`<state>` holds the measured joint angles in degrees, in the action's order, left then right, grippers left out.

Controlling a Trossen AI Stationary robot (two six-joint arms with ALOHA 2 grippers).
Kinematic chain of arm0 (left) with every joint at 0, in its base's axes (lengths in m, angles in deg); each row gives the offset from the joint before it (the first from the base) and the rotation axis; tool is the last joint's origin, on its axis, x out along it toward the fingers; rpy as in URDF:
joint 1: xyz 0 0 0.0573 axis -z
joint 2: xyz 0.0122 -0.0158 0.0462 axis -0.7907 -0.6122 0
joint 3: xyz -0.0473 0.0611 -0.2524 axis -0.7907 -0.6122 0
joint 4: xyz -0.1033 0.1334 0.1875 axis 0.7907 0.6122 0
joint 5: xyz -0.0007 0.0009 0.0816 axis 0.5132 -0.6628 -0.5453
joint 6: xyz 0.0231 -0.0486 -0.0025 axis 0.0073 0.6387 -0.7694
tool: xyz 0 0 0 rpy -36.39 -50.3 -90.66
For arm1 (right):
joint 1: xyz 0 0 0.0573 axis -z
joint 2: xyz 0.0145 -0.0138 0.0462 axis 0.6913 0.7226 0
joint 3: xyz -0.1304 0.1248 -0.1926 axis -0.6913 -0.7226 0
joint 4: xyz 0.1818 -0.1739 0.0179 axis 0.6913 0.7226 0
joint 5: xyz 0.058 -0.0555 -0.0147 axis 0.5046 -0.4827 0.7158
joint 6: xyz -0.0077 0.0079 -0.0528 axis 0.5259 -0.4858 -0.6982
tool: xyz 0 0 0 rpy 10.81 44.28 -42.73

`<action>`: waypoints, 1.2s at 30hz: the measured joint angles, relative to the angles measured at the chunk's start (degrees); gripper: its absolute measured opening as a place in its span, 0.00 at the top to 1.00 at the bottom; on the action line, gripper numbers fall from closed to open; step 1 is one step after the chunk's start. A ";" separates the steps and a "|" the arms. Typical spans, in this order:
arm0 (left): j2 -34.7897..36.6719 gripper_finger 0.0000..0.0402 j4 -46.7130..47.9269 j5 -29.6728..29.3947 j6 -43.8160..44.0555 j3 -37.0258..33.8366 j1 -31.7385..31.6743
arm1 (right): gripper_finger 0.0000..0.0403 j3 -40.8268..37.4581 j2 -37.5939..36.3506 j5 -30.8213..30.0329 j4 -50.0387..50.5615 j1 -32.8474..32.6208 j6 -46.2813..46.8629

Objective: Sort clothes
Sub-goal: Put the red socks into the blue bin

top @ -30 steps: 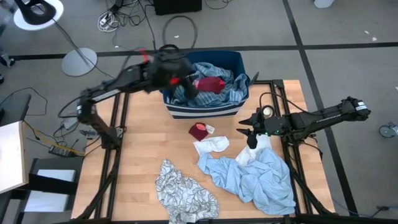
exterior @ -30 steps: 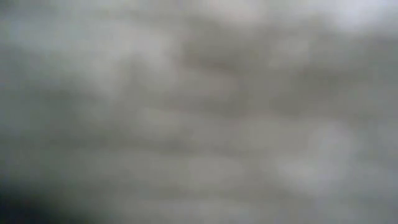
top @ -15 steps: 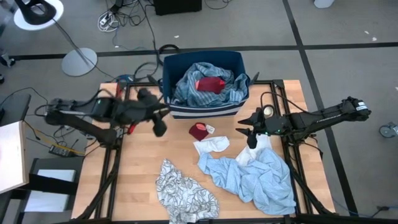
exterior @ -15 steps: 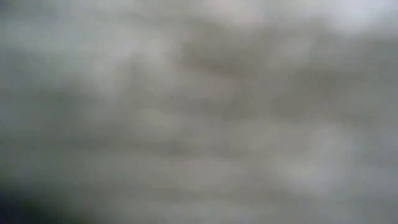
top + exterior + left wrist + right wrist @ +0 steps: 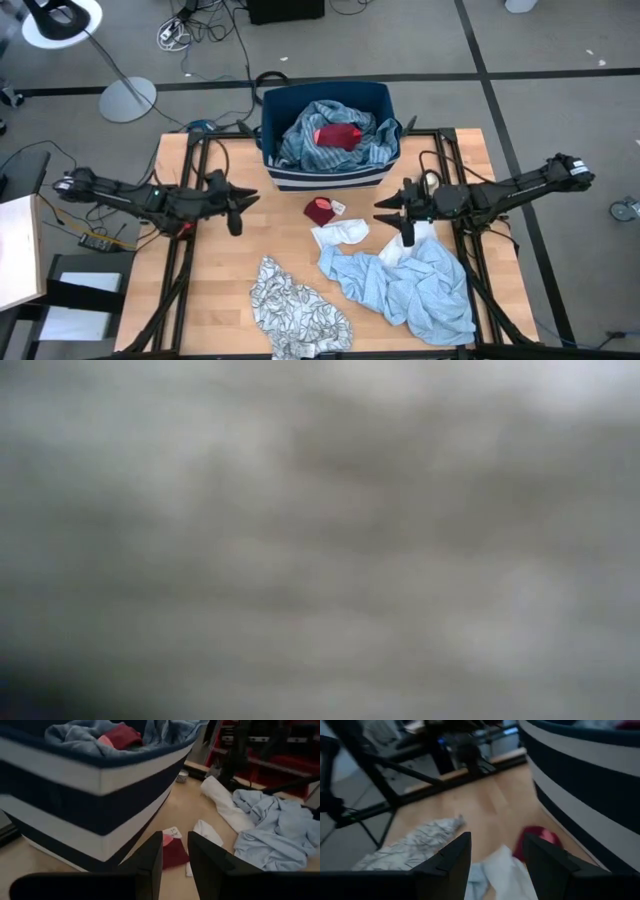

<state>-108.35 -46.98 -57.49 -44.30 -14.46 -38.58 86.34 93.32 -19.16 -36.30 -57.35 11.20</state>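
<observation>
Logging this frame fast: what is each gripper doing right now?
Left gripper: open, empty, over the table left of the bin.
Right gripper: open, empty, above a white garment.

A navy-and-white striped bin (image 5: 326,176) holds blue-striped cloth (image 5: 345,148) and a red piece (image 5: 338,136). On the tan wooden table (image 5: 220,280): dark red (image 5: 319,211), white (image 5: 340,235), pale blue (image 5: 405,285), grey-white leaf print (image 5: 295,312).

On the table (image 5: 210,290): 5 loose garments, namely 1 small red piece (image 5: 320,211), 2 white pieces (image 5: 341,235), 1 pale blue piece (image 5: 410,285), 1 leaf-print piece (image 5: 293,305); 1 navy-and-white bin (image 5: 325,176) holding striped blue fabric (image 5: 330,142) and 1 red item (image 5: 338,135); 2 arms.
</observation>
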 joint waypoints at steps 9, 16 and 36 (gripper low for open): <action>7.02 0.76 -2.70 0.00 3.14 -7.15 0.00 | 0.58 1.22 10.05 -0.44 -7.49 -3.65 -0.41; 6.95 0.76 -3.23 0.02 2.46 -7.16 -0.04 | 0.59 7.95 21.69 -2.28 -7.70 -3.92 -4.68; 5.94 0.76 -2.29 5.35 0.66 -7.16 -0.04 | 0.59 22.13 63.11 -14.54 -19.66 4.13 -6.12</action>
<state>-102.42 -49.27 -52.13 -43.64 -21.62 -38.62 108.47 156.44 -33.71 -55.96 -53.23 5.08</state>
